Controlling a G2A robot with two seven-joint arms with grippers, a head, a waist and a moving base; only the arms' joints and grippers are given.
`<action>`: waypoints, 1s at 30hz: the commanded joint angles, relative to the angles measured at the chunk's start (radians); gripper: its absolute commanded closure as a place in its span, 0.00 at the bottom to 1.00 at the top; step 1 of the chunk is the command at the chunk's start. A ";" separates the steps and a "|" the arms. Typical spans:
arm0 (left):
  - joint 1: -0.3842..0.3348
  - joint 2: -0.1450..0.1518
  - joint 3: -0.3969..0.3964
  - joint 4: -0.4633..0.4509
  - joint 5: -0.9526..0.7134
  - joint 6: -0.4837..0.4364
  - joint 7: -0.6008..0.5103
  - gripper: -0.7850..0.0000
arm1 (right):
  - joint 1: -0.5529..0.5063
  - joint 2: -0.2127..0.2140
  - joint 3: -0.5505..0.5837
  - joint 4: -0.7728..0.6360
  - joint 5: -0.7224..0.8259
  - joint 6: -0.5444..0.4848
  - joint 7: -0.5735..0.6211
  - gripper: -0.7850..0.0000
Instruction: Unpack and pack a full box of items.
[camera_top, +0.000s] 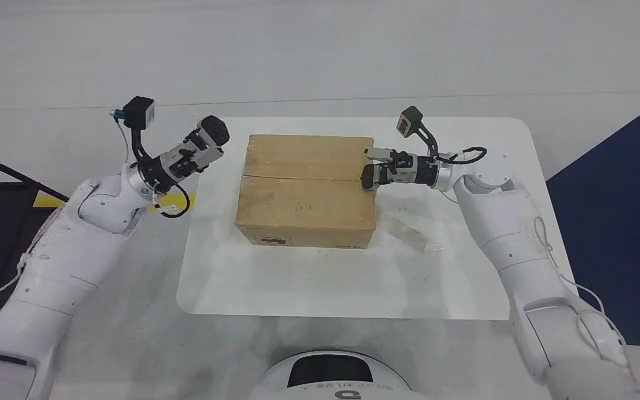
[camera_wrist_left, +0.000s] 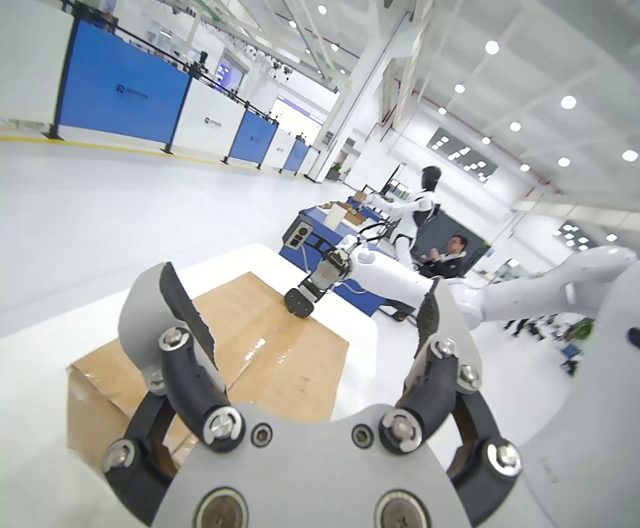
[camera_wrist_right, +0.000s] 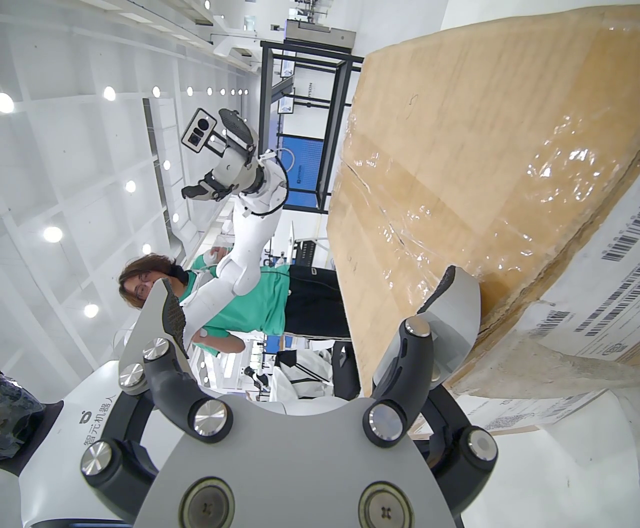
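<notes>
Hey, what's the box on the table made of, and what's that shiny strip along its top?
The box looks like matte brown cardboard, fraying at one edge. The strip is probably clear plastic tape: it wrinkles and glares over the seam.

Blue partition panels (camera_wrist_left: 125, 95) edge a white floor (camera_wrist_left: 100, 200) under ceiling lights (camera_wrist_left: 492, 47).
</notes>
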 joint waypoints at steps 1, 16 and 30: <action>-0.029 0.009 0.029 0.021 -0.327 0.079 -0.272 0.00 | 0.000 0.000 0.000 0.000 0.000 0.000 0.000 0.00; -0.151 -0.033 0.106 0.194 -0.581 0.444 -0.815 0.00 | 0.000 0.000 0.000 0.000 0.000 0.000 0.000 0.00; -0.252 -0.137 0.219 0.369 -0.527 0.436 -0.807 0.00 | 0.000 0.000 0.000 0.000 0.000 0.000 0.000 0.00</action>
